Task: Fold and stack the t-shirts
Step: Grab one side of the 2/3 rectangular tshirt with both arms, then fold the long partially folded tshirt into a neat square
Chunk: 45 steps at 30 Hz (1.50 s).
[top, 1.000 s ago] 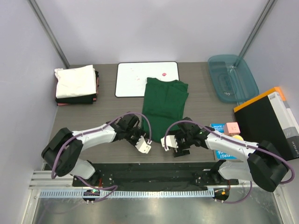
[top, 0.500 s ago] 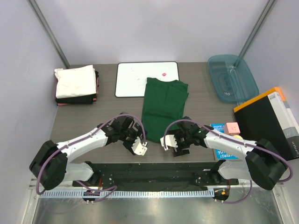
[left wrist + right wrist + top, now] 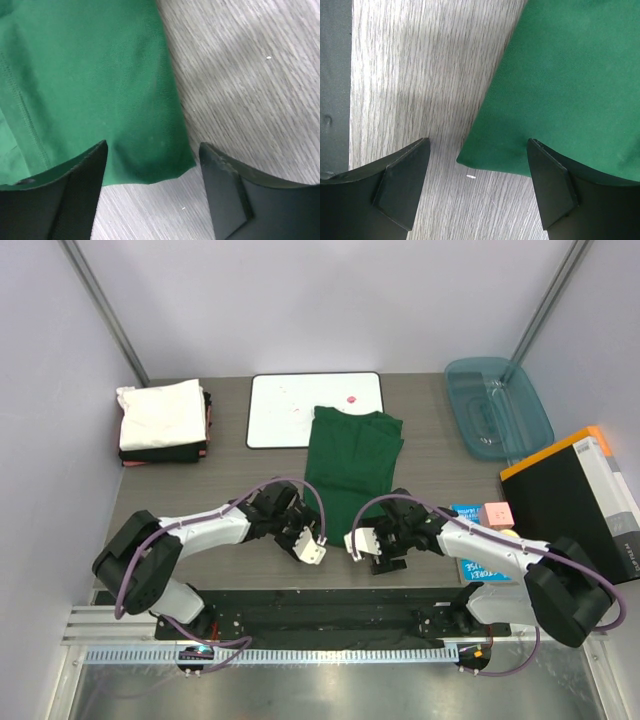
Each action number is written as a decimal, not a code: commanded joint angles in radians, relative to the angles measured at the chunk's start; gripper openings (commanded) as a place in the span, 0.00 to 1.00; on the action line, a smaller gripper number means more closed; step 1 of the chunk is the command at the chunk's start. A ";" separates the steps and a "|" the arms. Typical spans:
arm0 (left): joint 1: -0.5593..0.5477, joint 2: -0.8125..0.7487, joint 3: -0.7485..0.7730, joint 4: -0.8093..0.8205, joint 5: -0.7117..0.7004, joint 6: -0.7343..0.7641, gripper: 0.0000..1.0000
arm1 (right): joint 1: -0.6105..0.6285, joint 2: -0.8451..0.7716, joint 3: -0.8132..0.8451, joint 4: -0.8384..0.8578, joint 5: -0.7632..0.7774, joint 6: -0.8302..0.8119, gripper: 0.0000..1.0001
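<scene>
Tabletop (image 3: pixel 200 490) flanks green shirt (image 3: pixel 352 465); board (image 3: pixel 290 410) seemingly beneath.

Grey wood-grain table (image 3: pixel 200 495), as we see it
Green t-shirt (image 3: pixel 352 465) ctr, top edge overlapping whiteboard (image 3: pixel 290 405); folded shirt stack (image 3: pixel 163 425) far L; teal tub (image 3: pixel 500 410) far R; black-orange box (image 3: pixel 575 500) & blue booklet (image 3: pixel 465 512) near R.

So the flat shirt (image 3: pixel 352 465) sits mid-table (image 3: pixel 430 455), its far end lapping onto the board (image 3: pixel 290 405) behind it. The folded shirt stack (image 3: pixel 163 418) is off in the far left corner, the tub (image 3: pixel 497 410) far right, the box (image 3: pixel 575 495) just in front of the tub. The left gripper (image 3: pixel 312 553) and right gripper (image 3: pixel 360 545) are over the shirt's two near corners.
</scene>
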 commanded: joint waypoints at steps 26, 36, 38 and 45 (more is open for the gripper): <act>0.005 0.084 0.248 -0.652 0.092 0.083 0.00 | -0.099 0.121 0.162 -0.235 -0.090 -0.188 0.01; -0.025 -0.032 0.378 -0.865 0.222 -0.001 0.00 | -0.084 0.020 0.381 -0.746 -0.302 -0.284 0.01; -0.045 -0.066 0.397 -0.884 0.245 -0.015 0.00 | -0.065 -0.005 0.406 -0.783 -0.334 -0.282 0.01; -0.078 -0.187 0.438 -0.948 0.313 -0.075 0.00 | 0.004 -0.083 0.463 -0.855 -0.378 -0.239 0.01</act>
